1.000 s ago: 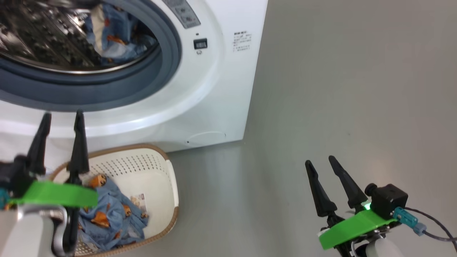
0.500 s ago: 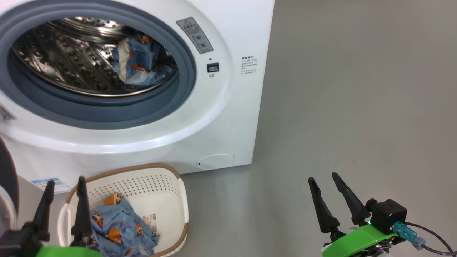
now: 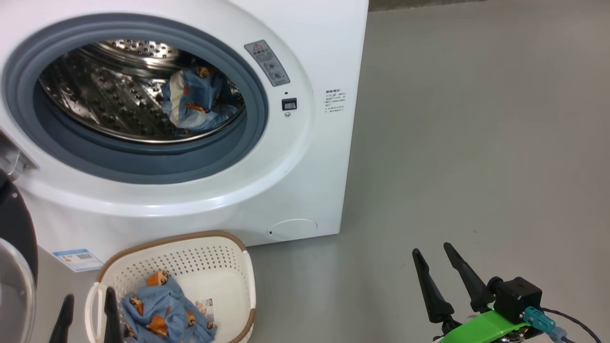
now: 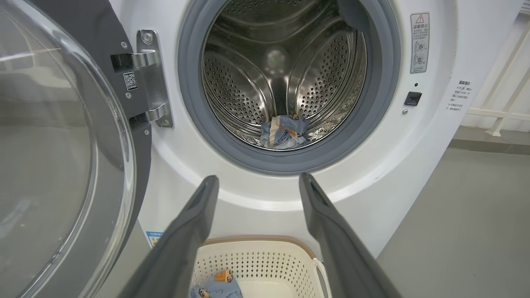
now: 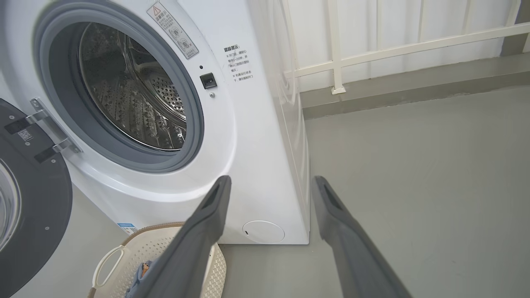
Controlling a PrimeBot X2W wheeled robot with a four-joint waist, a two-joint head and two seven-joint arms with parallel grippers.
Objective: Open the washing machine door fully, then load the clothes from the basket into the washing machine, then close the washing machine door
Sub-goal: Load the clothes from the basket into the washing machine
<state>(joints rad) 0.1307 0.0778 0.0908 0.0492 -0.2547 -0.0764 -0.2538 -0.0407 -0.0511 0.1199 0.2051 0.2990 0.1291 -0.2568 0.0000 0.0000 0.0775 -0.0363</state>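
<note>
The washing machine (image 3: 310, 181) stands with its door (image 4: 49, 145) swung wide to the left on its hinge. One bundle of the light blue clothes (image 3: 198, 102) lies at the bottom of the steel drum. More of the clothes (image 3: 162, 314) sit in the cream basket (image 3: 224, 267) on the floor in front of the machine. My left gripper (image 3: 89, 295) is open and empty, low over the basket's left end, and it points at the drum opening in the left wrist view (image 4: 258, 178). My right gripper (image 3: 432, 248) hangs open and empty over the floor, right of the machine.
Grey floor (image 3: 476, 143) stretches to the right of the machine. A white railing (image 5: 335, 49) lines the wall behind it. The open door (image 5: 37, 186) takes up the space left of the basket (image 5: 124, 256). A round flap (image 3: 293, 228) and a blue label (image 3: 78, 258) sit low on the machine's front.
The head camera has tilted up, so the whole scene slid down the picture. My left gripper has drawn back and down from the machine's front to over the basket. The right gripper stayed put.
</note>
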